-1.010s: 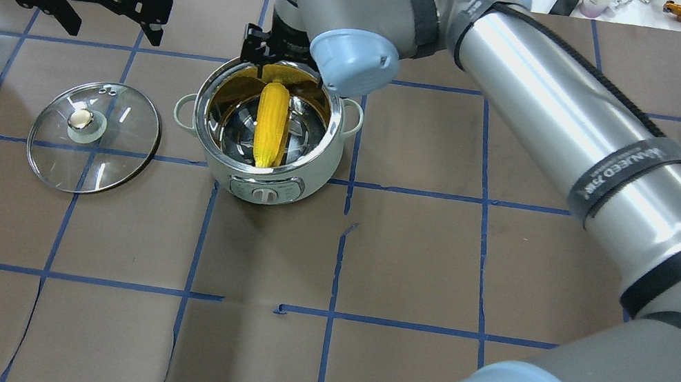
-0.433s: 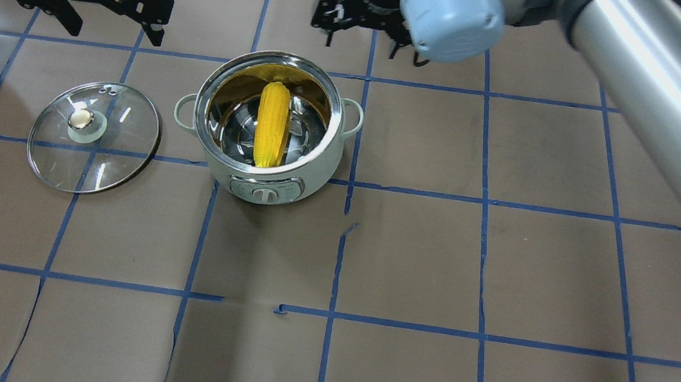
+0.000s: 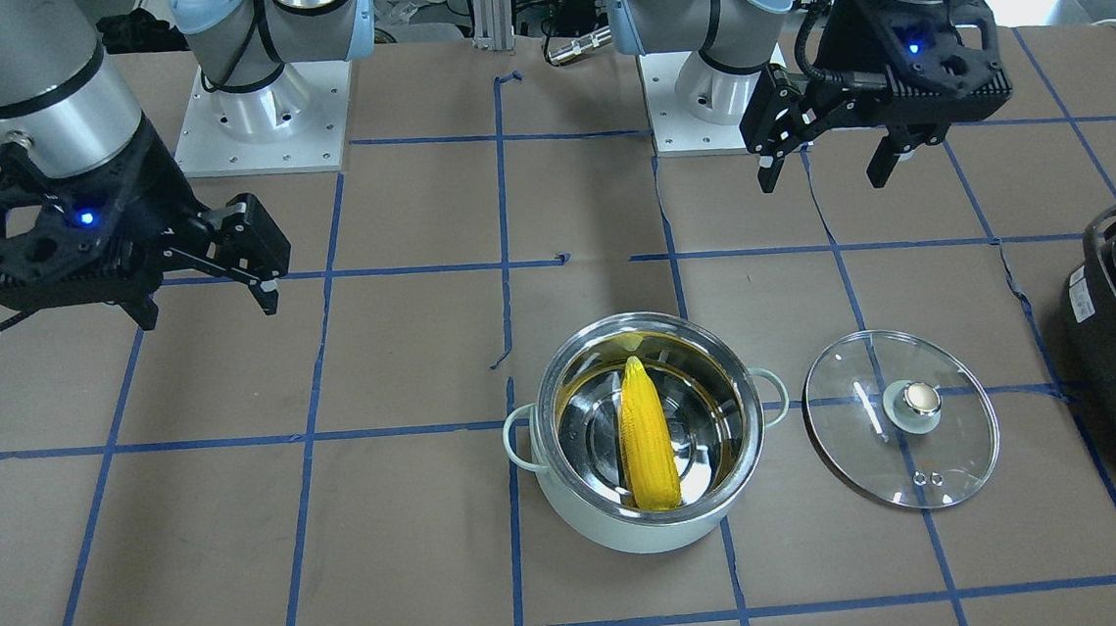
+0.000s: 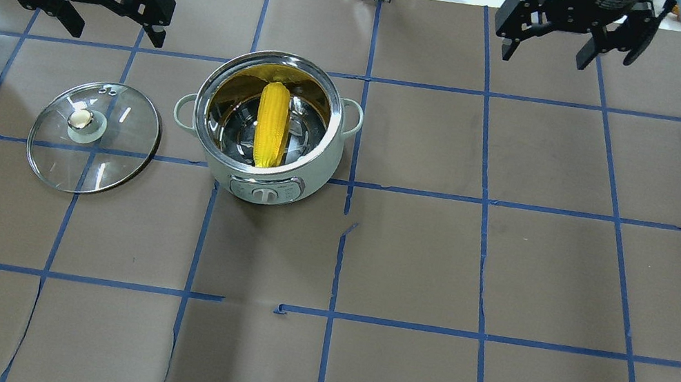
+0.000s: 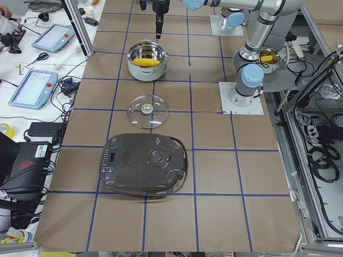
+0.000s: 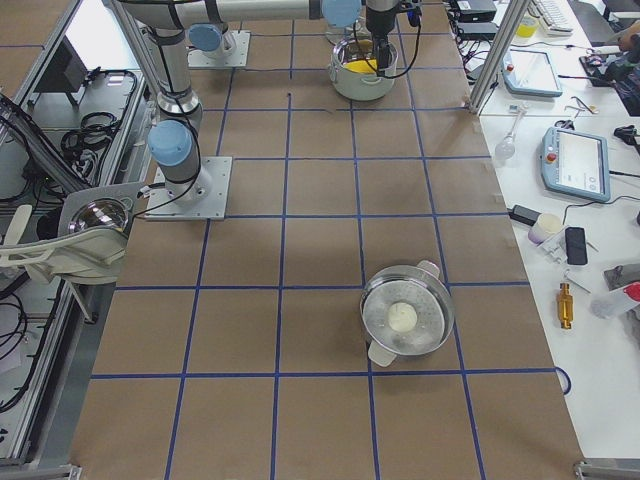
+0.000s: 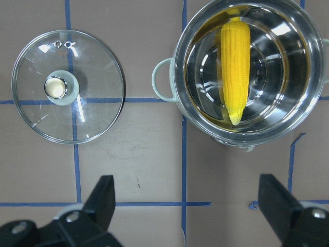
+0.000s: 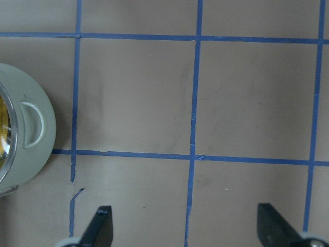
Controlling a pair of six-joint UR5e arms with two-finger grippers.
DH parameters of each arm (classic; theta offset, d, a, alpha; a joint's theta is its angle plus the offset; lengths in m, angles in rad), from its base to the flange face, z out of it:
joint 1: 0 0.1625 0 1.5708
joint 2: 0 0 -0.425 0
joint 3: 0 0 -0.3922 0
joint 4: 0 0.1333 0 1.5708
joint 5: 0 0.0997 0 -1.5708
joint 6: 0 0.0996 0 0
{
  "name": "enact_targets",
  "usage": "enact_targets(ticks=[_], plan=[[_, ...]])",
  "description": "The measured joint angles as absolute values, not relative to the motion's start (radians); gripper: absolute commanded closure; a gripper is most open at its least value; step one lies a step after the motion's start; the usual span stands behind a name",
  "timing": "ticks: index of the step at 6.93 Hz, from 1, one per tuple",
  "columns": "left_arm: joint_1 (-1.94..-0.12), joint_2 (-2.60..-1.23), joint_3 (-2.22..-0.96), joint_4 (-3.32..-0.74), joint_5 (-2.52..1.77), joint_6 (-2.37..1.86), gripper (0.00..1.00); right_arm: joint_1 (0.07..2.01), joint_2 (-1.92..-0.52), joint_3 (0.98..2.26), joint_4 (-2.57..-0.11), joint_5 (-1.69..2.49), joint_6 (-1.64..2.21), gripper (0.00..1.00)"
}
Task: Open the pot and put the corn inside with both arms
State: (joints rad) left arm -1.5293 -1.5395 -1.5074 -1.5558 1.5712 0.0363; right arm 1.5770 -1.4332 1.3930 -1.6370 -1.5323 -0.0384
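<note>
Both tools hang spread and empty above the tabletop (image 4: 412,260): the left tool (image 4: 116,27) just beyond the lid (image 4: 112,137), the right tool (image 4: 544,55) well apart from the pot (image 4: 257,189). The lid lies flat on the tabletop just beside the pot, knob (image 4: 80,118) up. The corn (image 4: 270,126) lies inside the open pot, one end seemingly propped against the wall, though reflections blur that. By my reading the pot is opened and the corn is in, so the task looks complete; nothing seems left to do.
</note>
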Motion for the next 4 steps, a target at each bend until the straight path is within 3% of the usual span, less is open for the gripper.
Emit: enact_targets(ticks=[4], plan=[[-1.534,-1.544,-1.507,-1.551,1.573,0.035,0.0,1.563,-1.454,1.409,-1.645,-1.585,-0.044,0.0]])
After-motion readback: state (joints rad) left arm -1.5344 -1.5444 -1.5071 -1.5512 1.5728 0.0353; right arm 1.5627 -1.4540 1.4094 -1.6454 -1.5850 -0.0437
